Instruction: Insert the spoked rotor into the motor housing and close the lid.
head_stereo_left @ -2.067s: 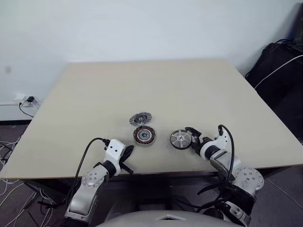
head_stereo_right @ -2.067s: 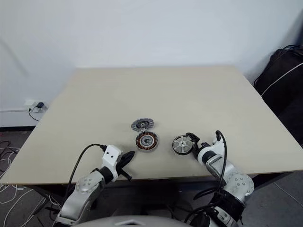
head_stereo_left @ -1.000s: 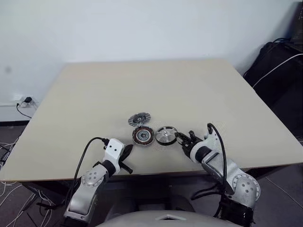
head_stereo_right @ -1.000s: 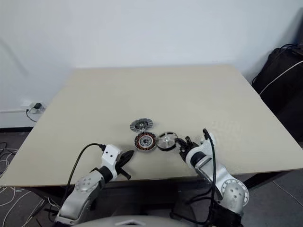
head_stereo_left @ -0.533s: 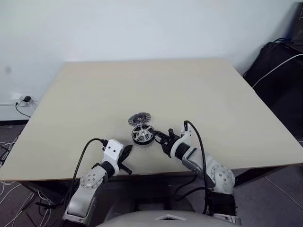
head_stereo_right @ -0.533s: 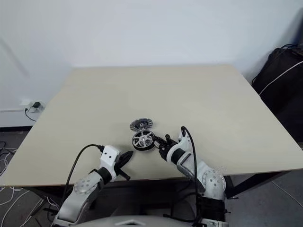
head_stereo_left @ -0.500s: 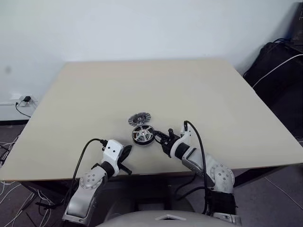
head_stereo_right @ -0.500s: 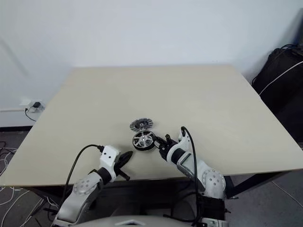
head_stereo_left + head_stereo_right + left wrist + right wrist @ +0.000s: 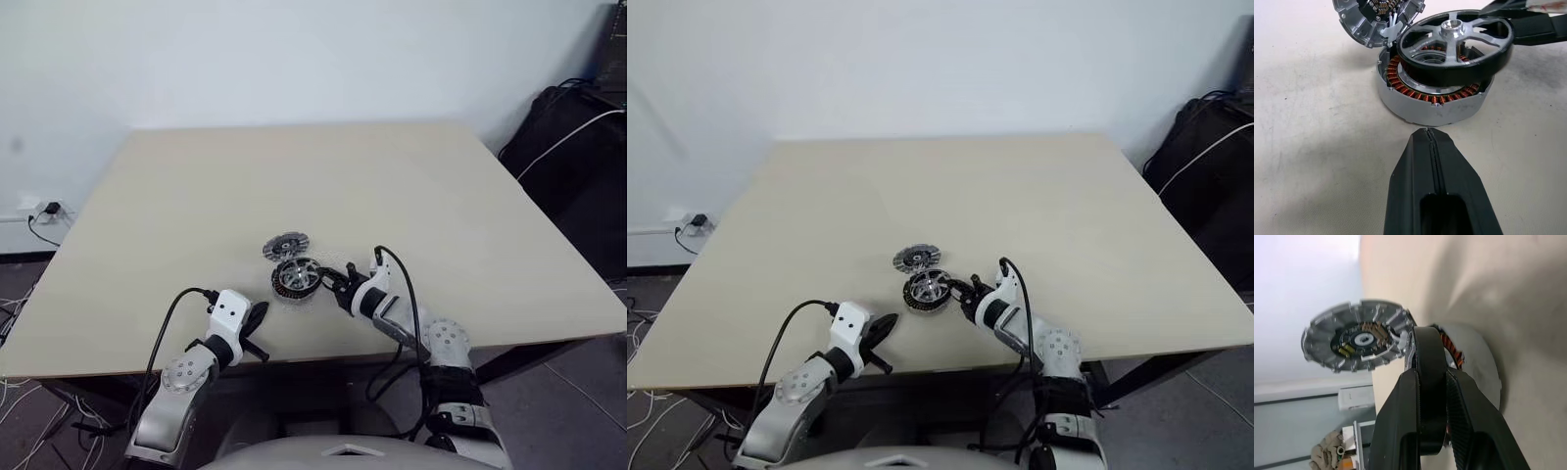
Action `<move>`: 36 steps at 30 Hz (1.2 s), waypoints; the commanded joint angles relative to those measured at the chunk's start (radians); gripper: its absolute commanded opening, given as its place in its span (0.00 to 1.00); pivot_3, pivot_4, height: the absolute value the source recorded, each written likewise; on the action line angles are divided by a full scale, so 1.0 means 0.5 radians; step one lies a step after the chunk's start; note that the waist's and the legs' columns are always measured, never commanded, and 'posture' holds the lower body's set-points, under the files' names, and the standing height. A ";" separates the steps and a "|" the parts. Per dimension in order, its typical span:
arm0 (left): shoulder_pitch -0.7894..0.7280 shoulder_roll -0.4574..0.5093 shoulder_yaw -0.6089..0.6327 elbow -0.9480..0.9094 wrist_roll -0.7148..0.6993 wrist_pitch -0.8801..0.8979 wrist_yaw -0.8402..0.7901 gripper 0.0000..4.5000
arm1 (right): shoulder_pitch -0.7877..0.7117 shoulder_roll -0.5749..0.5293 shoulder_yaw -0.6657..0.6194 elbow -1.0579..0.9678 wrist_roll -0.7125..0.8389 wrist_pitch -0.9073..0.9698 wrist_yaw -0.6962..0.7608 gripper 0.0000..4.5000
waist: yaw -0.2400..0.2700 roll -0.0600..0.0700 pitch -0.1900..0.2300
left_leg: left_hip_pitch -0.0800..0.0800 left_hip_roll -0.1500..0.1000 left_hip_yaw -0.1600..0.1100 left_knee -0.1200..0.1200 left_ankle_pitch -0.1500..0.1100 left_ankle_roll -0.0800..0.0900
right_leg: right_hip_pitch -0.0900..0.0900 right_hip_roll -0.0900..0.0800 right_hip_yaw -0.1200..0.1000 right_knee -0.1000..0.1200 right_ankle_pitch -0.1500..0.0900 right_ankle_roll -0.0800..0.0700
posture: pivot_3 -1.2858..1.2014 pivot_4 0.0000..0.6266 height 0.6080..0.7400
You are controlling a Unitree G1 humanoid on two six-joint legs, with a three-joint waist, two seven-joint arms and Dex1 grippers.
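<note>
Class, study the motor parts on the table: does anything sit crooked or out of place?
Yes. The spoked rotor, gripped at its rim by the right end effector, sits tilted over the motor housing, one edge raised, not seated. The lid lies beside the housing, leaning on it.

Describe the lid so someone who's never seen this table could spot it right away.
On the beige table, find the small cluster of round parts near the front edge. The lid is the farthest one, beside the copper-wound housing. It is a grey, notch-rimmed disc, with no black rim.
</note>
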 commanded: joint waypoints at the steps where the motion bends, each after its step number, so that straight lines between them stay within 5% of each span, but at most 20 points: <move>1: -0.028 0.000 0.013 -0.101 -0.011 -0.029 0.005 0.00 | -0.065 0.020 -0.023 0.042 -0.070 0.005 0.107 0.09 | 0.000 0.000 0.000 | 0.000 0.000 0.000 0.000 0.000 0.000 | 0.000 0.000 0.000 0.000 0.000 0.000 | 0.52 0.00 1.00; 36: -0.020 -0.010 0.008 -0.069 -0.017 -0.037 -0.005 0.00 | -0.175 0.144 -0.191 0.036 -0.301 0.197 0.321 0.09 | -0.002 0.002 -0.001 | -0.005 -0.003 0.000 -0.002 -0.003 -0.001 | -0.007 -0.013 -0.008 0.000 0.005 0.002 | 0.52 0.00 1.00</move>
